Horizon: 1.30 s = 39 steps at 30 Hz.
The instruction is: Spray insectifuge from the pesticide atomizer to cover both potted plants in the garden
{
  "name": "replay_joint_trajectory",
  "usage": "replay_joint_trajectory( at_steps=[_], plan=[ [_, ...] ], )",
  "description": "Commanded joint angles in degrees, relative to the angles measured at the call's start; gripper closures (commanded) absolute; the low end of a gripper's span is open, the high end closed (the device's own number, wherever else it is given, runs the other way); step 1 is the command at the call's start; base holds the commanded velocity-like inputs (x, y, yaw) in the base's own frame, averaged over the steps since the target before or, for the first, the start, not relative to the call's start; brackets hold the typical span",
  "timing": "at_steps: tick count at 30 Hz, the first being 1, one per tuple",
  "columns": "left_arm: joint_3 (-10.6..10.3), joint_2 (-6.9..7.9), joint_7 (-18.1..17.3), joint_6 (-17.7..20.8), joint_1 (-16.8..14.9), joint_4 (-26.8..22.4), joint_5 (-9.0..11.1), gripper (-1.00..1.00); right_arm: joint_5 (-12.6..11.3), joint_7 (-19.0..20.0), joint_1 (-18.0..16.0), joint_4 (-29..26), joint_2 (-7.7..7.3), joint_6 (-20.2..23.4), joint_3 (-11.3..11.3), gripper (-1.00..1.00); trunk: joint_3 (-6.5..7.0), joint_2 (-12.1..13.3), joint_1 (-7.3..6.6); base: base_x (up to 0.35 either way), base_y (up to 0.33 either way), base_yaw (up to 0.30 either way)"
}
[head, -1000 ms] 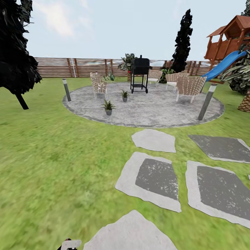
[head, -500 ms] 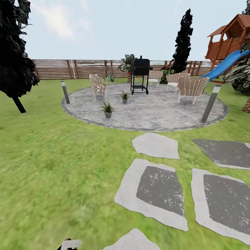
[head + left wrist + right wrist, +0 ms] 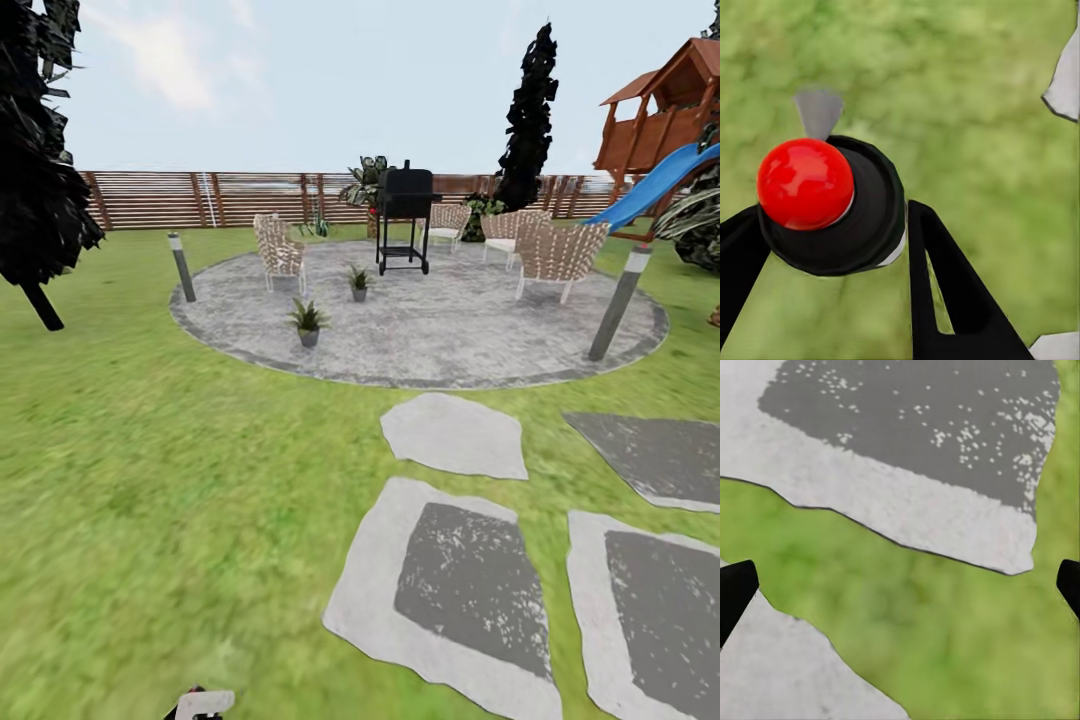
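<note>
Two potted plants point(image 3: 307, 322) (four chairs point(image 3: 280, 252)).

Lawn point(image 3: 150, 480) is a blotchy green, the round paving point(image 3: 440, 330) mottled grey. Brown slatted fence point(image 3: 240, 198), black grill point(image 3: 404, 215), tan woven chairs point(image 3: 555, 255). Stepping stones point(image 3: 455, 590) are pale grey with speckled dark centres. Blue slide point(image 3: 655, 185), and a glossy red ball point(image 3: 805, 182) on a black cap.

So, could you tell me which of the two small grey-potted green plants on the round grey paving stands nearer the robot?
The small grey-potted green plant by the paving's near edge; the other plant sits farther back, toward the black grill.
</note>
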State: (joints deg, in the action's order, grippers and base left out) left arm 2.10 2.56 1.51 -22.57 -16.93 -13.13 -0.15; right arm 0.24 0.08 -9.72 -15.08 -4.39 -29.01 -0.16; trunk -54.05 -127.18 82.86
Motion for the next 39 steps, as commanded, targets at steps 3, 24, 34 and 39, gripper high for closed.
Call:
replay_joint_trajectory(
  at_steps=[3,24,34,39],
  plan=[
    [0.2,-0.01,0.0,-0.2,0.0,0.1,0.0,1.00,0.0,0.0,0.0,0.0,0.00,-0.2,0.0,-1.00,-0.05,0.0,0.02,0.315,-0.155,0.000],
    [0.2,-0.01,0.0,-0.2,0.0,0.0,0.0,1.00,0.0,0.0,0.0,0.0,0.00,-0.2,0.0,-1.00,-0.05,0.0,0.02,0.305,-0.194,0.000],
    [0.2,-0.01,0.0,-0.2,0.0,0.0,0.0,1.00,0.0,0.0,0.0,0.0,0.00,-0.2,0.0,-1.00,-0.05,0.0,0.02,0.304,-0.196,0.000],
    [0.2,-0.01,0.0,-0.2,0.0,0.0,0.0,1.00,0.0,0.0,0.0,0.0,0.00,-0.2,0.0,-1.00,-0.05,0.0,0.02,0.304,-0.196,0.000]
  ],
)
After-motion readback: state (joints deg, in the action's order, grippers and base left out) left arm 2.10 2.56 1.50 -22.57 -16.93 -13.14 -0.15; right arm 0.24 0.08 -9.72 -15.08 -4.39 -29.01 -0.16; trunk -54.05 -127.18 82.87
